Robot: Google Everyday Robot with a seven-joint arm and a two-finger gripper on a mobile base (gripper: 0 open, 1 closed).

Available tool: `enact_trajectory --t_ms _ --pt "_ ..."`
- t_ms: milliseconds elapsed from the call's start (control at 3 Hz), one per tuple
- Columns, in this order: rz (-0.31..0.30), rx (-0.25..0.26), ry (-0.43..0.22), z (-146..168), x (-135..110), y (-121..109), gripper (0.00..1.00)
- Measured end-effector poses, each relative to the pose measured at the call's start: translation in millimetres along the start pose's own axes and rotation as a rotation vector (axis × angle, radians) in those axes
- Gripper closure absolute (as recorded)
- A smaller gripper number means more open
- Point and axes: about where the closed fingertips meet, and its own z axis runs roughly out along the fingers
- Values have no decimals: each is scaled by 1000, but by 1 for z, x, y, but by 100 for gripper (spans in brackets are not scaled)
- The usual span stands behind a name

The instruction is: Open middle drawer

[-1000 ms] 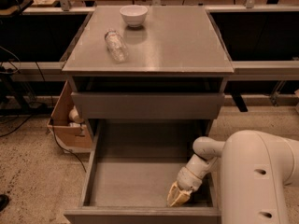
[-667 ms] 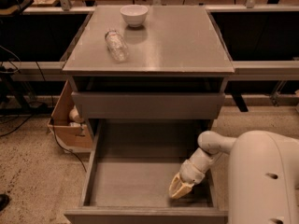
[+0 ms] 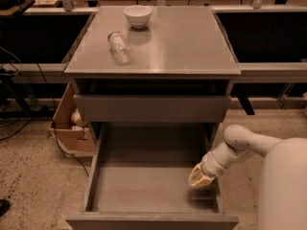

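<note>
The grey cabinet (image 3: 182, 42) stands in the middle of the camera view. Its middle drawer (image 3: 144, 190) is pulled far out toward me, showing a shallow, bare grey box; its front panel (image 3: 153, 222) is at the bottom edge. The top drawer (image 3: 151, 108) above it is closed. The lowest drawer is hidden beneath the open one. My gripper (image 3: 200, 178) hangs from the white arm (image 3: 240, 143) at the right, just inside the open drawer next to its right wall and above its floor.
A white bowl (image 3: 138, 16) and a clear bottle (image 3: 120, 47) lying on its side rest on the cabinet top. An open cardboard box (image 3: 72, 128) sits on the floor left of the cabinet. Cables run across the floor at the left. Benches stand behind.
My gripper has moved back and to the right inside the open drawer, away from its front panel. The drawer has stayed in place.
</note>
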Motion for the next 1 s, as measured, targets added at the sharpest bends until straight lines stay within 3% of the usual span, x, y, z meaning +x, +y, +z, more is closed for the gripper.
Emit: enact_trajectory --t_ms 333,667,1000 --pt "-13 178 164 -87 15 -6 100" --pt "-50 304 293 -165 4 -10 97" --pt "-51 304 293 -165 3 -10 74"
